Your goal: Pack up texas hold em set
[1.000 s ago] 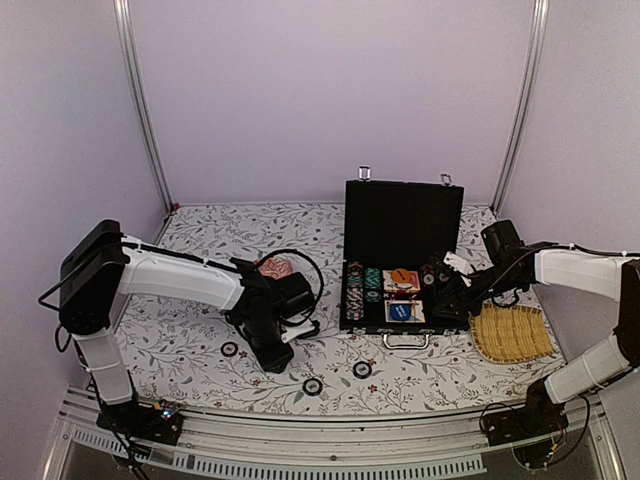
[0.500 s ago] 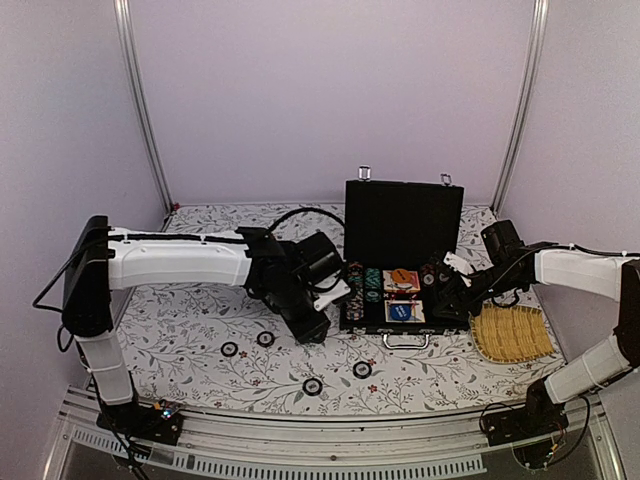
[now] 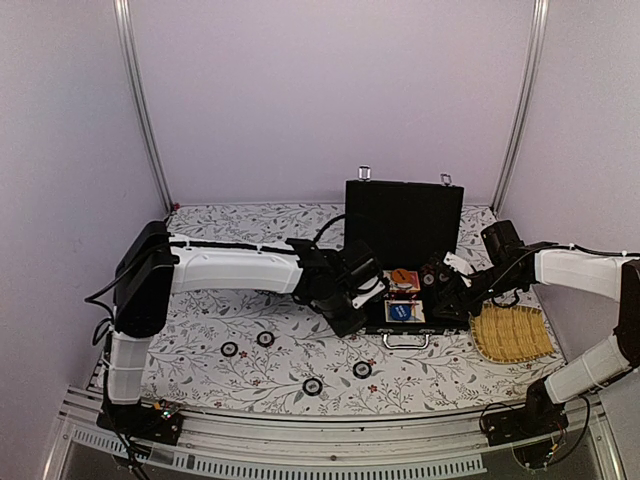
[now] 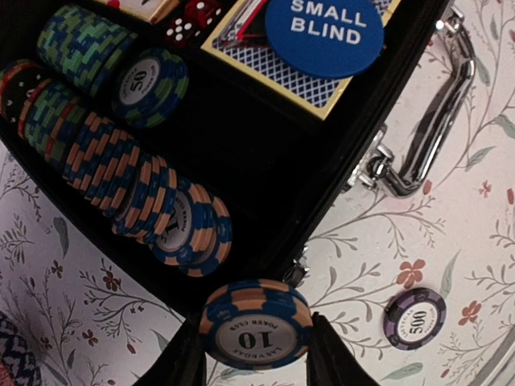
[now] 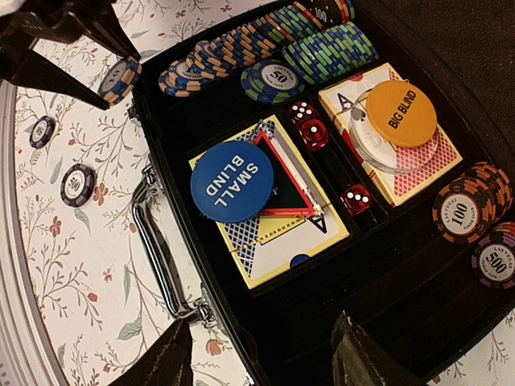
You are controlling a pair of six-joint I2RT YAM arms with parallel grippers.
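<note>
- The left end effector (image 4: pixel 256 359) pinches a blue-and-tan round "10" poker chip (image 4: pixel 256 323) between its fingers, at the near left corner of the open black hinged briefcase (image 3: pixel 403 222).
- The right end effector (image 5: pixel 261 358) hangs wide open and empty over the briefcase's near right part.
- Four loose black-and-white round chips (image 3: pixel 312 385) lie on the floral worktop (image 3: pixel 190 345), in front of the briefcase.

There was one case (image 3: pixel 403 222). Four chips (image 3: pixel 312 386) lay loose on the table (image 3: pixel 200 320) — a fifth chip (image 4: pixel 255 323) was held. Inside the case were two decks (image 5: pixel 245 245), three discs (image 5: pixel 237 182) and three dice (image 5: pixel 314 133) — its stacked chips were too many to count. One tray (image 3: pixel 510 333).
</note>
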